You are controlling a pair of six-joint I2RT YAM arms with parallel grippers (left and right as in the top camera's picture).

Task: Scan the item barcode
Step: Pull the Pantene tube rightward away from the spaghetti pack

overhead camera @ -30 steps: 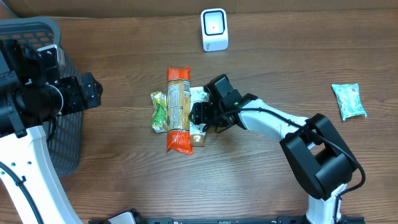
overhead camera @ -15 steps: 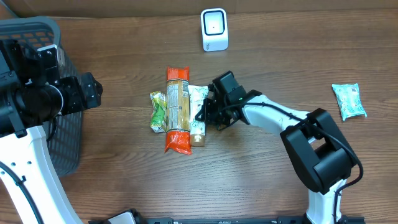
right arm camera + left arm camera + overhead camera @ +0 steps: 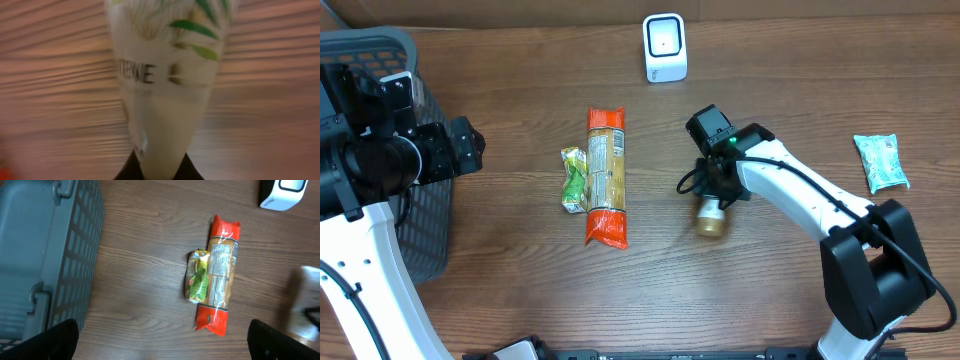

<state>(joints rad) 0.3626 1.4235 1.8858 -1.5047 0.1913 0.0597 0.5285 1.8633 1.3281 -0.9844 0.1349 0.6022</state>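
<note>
My right gripper (image 3: pixel 713 190) is shut on a white tube with green leaf print (image 3: pixel 162 75), the item. The tube hangs cap down, and its gold cap (image 3: pixel 709 222) shows just below the gripper in the overhead view, right of the other goods. In the right wrist view the dark fingertips (image 3: pixel 131 167) pinch the tube's narrow end. The white barcode scanner (image 3: pixel 665 47) stands at the back centre. My left gripper (image 3: pixel 465 146) hovers open at the far left beside the basket, with nothing between its fingers (image 3: pixel 60 335).
An orange-red packet (image 3: pixel 605 177) and a small green packet (image 3: pixel 576 180) lie side by side mid-table. A teal packet (image 3: pixel 880 160) lies at the far right. A grey plastic basket (image 3: pixel 415 215) stands at the left edge.
My right gripper closed on the tube beside the orange-red packet and carried it to the right, away from the pile. The left arm has not moved.
</note>
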